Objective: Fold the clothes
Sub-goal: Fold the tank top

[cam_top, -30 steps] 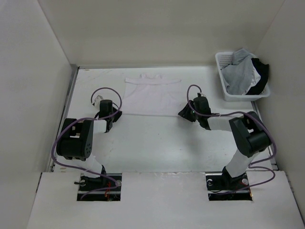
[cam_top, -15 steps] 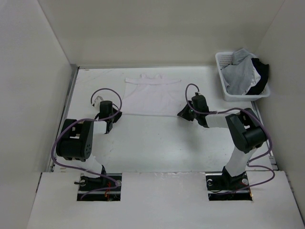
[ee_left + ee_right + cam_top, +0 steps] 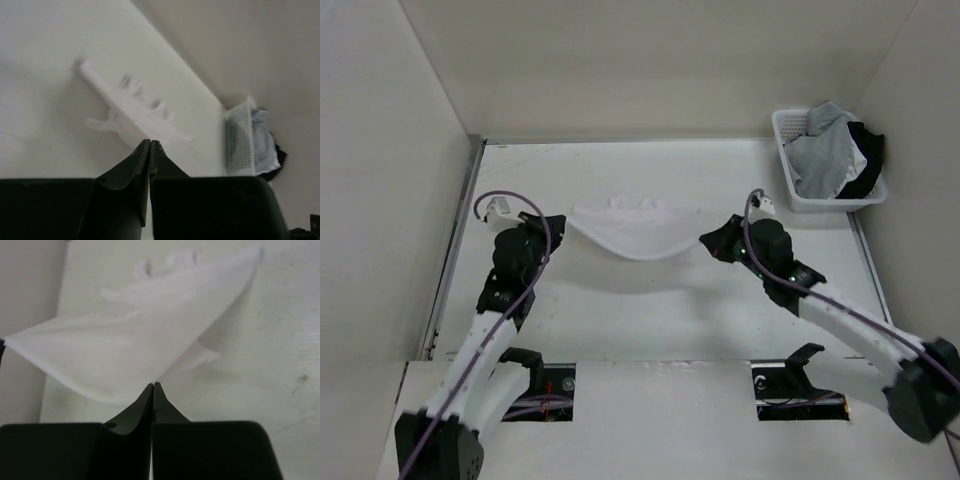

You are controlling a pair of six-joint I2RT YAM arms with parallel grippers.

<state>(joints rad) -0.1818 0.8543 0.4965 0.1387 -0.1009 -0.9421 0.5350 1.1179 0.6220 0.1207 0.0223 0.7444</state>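
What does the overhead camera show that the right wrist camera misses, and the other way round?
Only overhead: both arms and the white plastic basket holding a grey garment and a black garment. Only the right wrist: a close-up of the right gripper, its black fingers shut on the edge of the thin white T-shirt. Both: that T-shirt, lifted and sagging above the white table, and the tip of the left gripper.
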